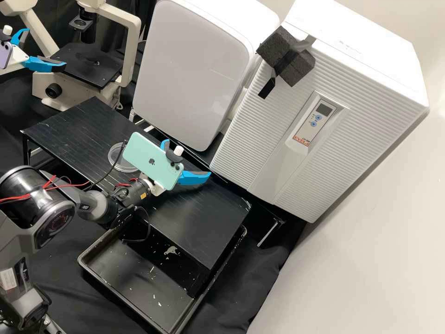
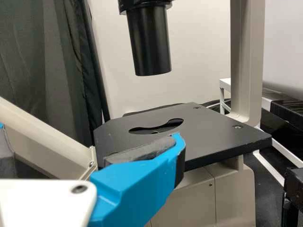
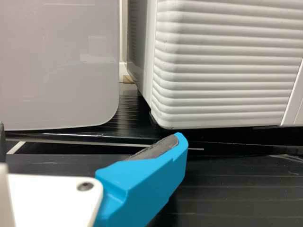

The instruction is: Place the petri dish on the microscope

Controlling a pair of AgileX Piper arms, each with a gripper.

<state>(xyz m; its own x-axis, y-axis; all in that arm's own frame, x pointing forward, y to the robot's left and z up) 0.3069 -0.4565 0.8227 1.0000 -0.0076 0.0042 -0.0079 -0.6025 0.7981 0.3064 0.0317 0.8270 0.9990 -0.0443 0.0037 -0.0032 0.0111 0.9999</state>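
High view: a ridged white cabinet [image 1: 259, 139] stands past the surface's right end, with a smooth-fronted white cabinet [image 1: 185, 69] next to it, behind the far long edge. The raised black surface [image 1: 208, 227] lies before both. Beyond its far left corner is the microscope [image 1: 132, 55] with a flat black stage [image 1: 104, 74]. A black tray [image 1: 139, 278] sits lower, partly under the surface's near long edge, holding pale flakes and slivers. The right gripper [image 1: 187, 157] is over the surface near the far long edge, jaws apart; the left gripper [image 1: 47, 48] is by the stage, jaws apart too. A dark foam block [image 1: 285, 55] is on the ridged cabinet. Midway between the surface's long edges, nearer the left end, rests the clear petri dish [image 1: 117, 162], partly hidden by a green phone [image 1: 143, 160]; its contents are unclear.
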